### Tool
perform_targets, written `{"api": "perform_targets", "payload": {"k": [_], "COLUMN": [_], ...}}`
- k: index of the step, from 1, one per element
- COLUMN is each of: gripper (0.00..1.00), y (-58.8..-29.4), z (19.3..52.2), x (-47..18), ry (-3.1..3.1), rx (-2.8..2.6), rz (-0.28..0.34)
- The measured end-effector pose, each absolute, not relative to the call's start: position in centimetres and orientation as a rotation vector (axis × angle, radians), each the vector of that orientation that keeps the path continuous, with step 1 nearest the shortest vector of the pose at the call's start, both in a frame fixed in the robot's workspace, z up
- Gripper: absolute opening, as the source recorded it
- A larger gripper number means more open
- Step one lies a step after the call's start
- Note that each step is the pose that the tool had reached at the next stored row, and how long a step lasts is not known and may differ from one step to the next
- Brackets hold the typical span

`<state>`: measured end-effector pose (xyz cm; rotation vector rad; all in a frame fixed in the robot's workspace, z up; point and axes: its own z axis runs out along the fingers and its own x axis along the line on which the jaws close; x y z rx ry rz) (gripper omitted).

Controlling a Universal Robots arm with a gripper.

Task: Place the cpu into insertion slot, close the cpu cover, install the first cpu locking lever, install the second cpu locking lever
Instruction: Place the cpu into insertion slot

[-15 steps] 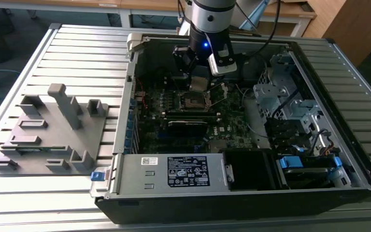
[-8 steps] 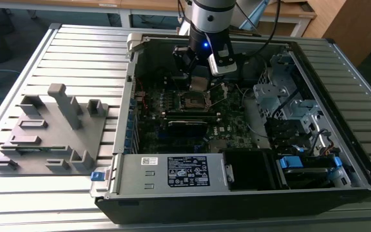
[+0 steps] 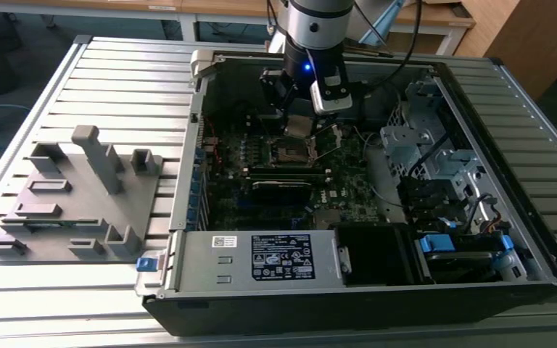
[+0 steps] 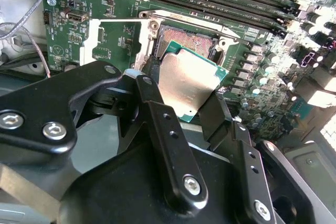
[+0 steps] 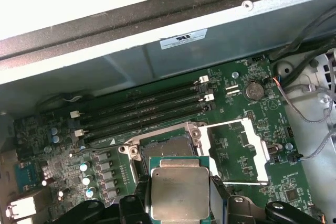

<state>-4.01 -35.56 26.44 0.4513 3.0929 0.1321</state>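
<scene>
Little print is legible. In the exterior view, a black-and-white label (image 3: pixel 283 256) on the near grey box (image 3: pixel 211 267); in the first wrist view, a white sticker (image 5: pixel 183 39) on the case wall (image 5: pixel 131 64).

Hand (image 3: pixel 300 118) grips cpu (image 3: pixel 298 128); insertion slot (image 3: pixel 293 151) lies below.

cpu (image 4: pixel 188 82): silver-grey top, edged in green;
motherboard (image 5: pixel 247 114): green, dotted with silver;
memory slots (image 5: pixel 142 111): black;
cpu cover (image 5: pixel 261 153): silvery;
gripper (image 4: pixel 182 88): black, finished matt

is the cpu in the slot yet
Out. The hand holds the cpu clear of the insertion slot, whose centre shows bare.
</scene>
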Motion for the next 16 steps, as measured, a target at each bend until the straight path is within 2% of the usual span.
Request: {"api": "perform_targets", "payload": {"k": [16], "gripper": [0.54], "y": [-35.56], "z": [26.41], "x": [-4.01], "ry": [3.08], "rx": [0.519], "rz": [0.132]}}
